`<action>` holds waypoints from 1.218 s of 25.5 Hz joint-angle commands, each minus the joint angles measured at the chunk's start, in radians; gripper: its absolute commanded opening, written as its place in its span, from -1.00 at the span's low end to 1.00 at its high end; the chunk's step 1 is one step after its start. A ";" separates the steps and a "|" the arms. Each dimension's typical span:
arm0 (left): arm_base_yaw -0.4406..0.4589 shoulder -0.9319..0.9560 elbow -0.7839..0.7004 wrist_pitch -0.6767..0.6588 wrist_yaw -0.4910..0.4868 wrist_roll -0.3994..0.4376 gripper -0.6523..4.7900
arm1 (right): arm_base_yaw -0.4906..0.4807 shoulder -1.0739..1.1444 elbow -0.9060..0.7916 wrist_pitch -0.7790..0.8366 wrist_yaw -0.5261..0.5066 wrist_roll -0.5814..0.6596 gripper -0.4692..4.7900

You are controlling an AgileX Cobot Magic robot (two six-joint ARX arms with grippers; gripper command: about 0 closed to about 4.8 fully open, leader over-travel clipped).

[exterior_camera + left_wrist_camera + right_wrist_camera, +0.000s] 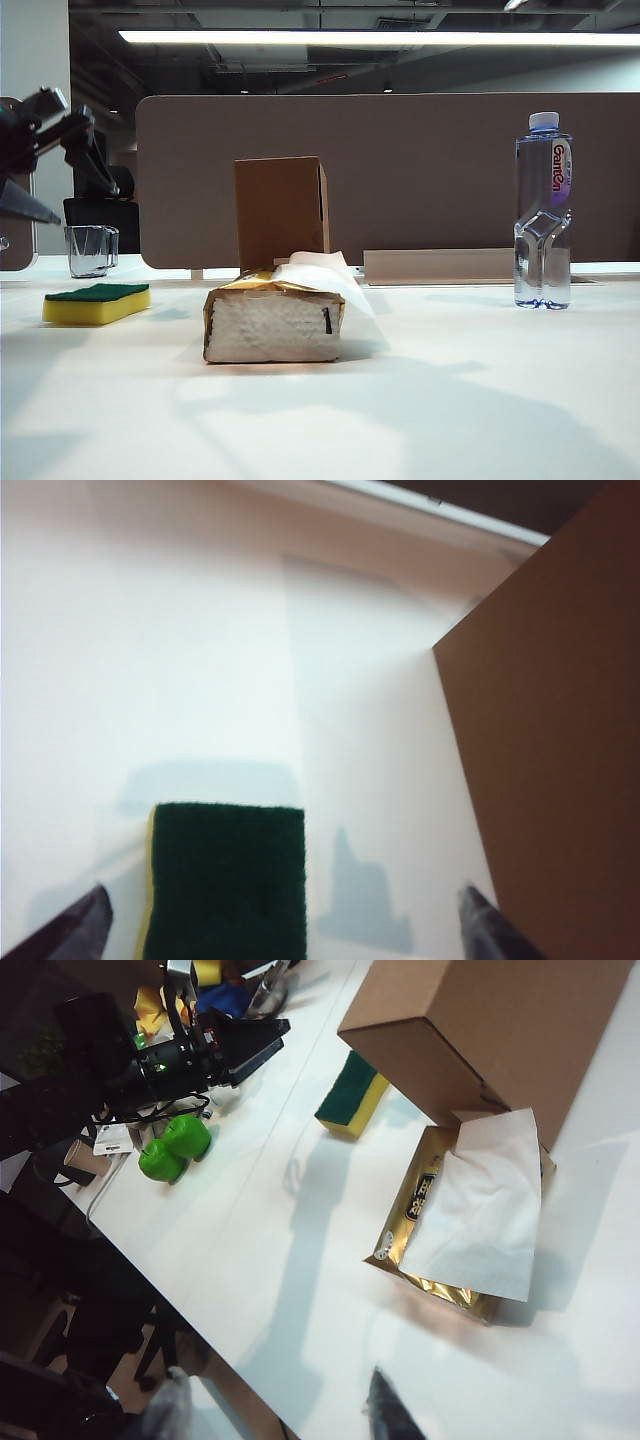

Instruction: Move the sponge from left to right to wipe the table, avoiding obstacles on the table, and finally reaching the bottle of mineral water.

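- Sponge (96, 303) lies flat on the white table (450, 400), green scouring side up, at the left of my exterior view, well apart from the bottle of mineral water (543, 210) at the far right.
- From my left wrist camera I see the same sponge below, between the two fingertips (70, 925) of the left gripper (285, 925); the jaws are spread wide and touch nothing, so nothing is held.
- In the exterior view that left gripper hangs in the air at the left edge, above and left of the sponge.
- Containers first: the bottle stands upright, white cap on, and looks filled with clear water almost to the shoulder.
- A clear glass mug (91, 250) stands behind the sponge; I can't tell whether anything is in it.
- The gold-edged tissue pack (274, 322) sits mid-table with one white tissue (325, 275) pulled out of its top.
- The brown cardboard box (282, 212) stands upright just behind the pack, closed; I can't see inside.
- Writing: the bottle's purple-white label reads "Ganten", running vertically. There is dark print on the gold pack in my right wrist view, too small for me to read.
- Right gripper (280, 1410) shows only as two blurred fingertips at the near table edge, clearly apart, with nothing between them.
- Two green apple-like objects (175, 1148) lie on the table.
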 commanded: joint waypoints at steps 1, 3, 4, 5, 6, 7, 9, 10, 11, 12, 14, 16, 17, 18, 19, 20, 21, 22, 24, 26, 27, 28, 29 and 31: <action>0.002 0.029 0.003 -0.003 0.005 0.046 1.00 | 0.001 0.023 0.005 0.021 -0.013 0.000 0.05; 0.002 0.058 0.003 -0.016 0.005 0.068 1.00 | 0.001 0.051 0.005 0.023 -0.015 0.000 0.05; 0.002 0.069 0.003 -0.018 0.005 0.068 1.00 | 0.001 0.064 0.005 0.024 -0.016 0.000 0.05; 0.001 0.088 0.003 -0.018 0.005 0.068 1.00 | 0.001 0.080 0.005 0.024 -0.017 0.000 0.05; 0.001 0.100 0.003 -0.018 0.005 0.068 1.00 | 0.001 0.087 0.005 0.024 -0.019 0.000 0.05; 0.001 0.112 0.003 -0.018 0.005 0.073 1.00 | 0.001 0.097 0.005 0.024 -0.023 -0.001 0.05; 0.000 0.127 0.003 -0.020 0.004 0.102 1.00 | 0.001 0.107 0.005 0.026 -0.031 -0.004 0.05; 0.000 0.134 0.003 -0.020 0.004 0.115 1.00 | 0.001 0.108 0.005 0.027 -0.030 -0.004 0.05; 0.000 0.142 0.003 -0.020 0.003 0.116 1.00 | 0.001 0.109 0.005 0.032 -0.030 -0.004 0.05; 0.000 0.154 0.003 -0.019 0.003 0.117 1.00 | 0.001 0.109 0.005 0.041 -0.030 -0.004 0.05; 0.000 0.167 0.003 -0.020 0.002 0.117 1.00 | 0.001 0.109 0.005 0.051 -0.031 -0.004 0.05; 0.000 0.184 0.003 -0.018 0.001 0.117 1.00 | 0.001 0.109 0.005 0.053 -0.030 -0.004 0.05; 0.000 0.191 0.003 -0.017 -0.001 0.118 1.00 | 0.001 0.109 0.005 0.053 -0.030 -0.004 0.05; 0.000 0.195 0.004 -0.015 -0.005 0.123 1.00 | 0.001 0.109 0.005 0.053 -0.030 -0.004 0.05; 0.000 0.200 0.005 -0.010 -0.009 0.141 1.00 | 0.001 0.109 0.005 0.053 -0.031 -0.004 0.05; 0.000 0.204 0.006 -0.006 -0.012 0.144 1.00 | 0.001 0.109 0.005 0.053 -0.031 -0.004 0.05; 0.000 0.213 0.011 -0.002 -0.014 0.143 1.00 | 0.002 0.109 0.005 0.053 -0.031 -0.004 0.05; 0.000 0.216 0.013 -0.002 -0.015 0.143 1.00 | 0.002 0.109 0.005 0.053 -0.031 -0.004 0.05; 0.000 0.234 0.024 0.000 -0.015 0.143 1.00 | 0.002 0.109 0.005 0.052 -0.031 -0.004 0.05; -0.001 0.253 0.038 -0.002 -0.016 0.143 1.00 | 0.002 0.109 0.005 0.052 -0.031 -0.004 0.05; -0.002 0.259 0.042 -0.002 -0.024 0.143 1.00 | 0.002 0.109 0.005 0.051 -0.031 -0.004 0.05; -0.002 0.266 0.047 -0.003 -0.030 0.143 1.00 | 0.002 0.109 0.005 0.051 -0.030 -0.003 0.05; -0.002 0.267 0.047 -0.003 -0.030 0.143 1.00 | 0.002 0.109 0.005 0.049 -0.030 -0.003 0.05; -0.002 0.272 0.047 -0.005 -0.030 0.143 1.00 | 0.002 0.109 0.005 0.048 -0.029 -0.004 0.05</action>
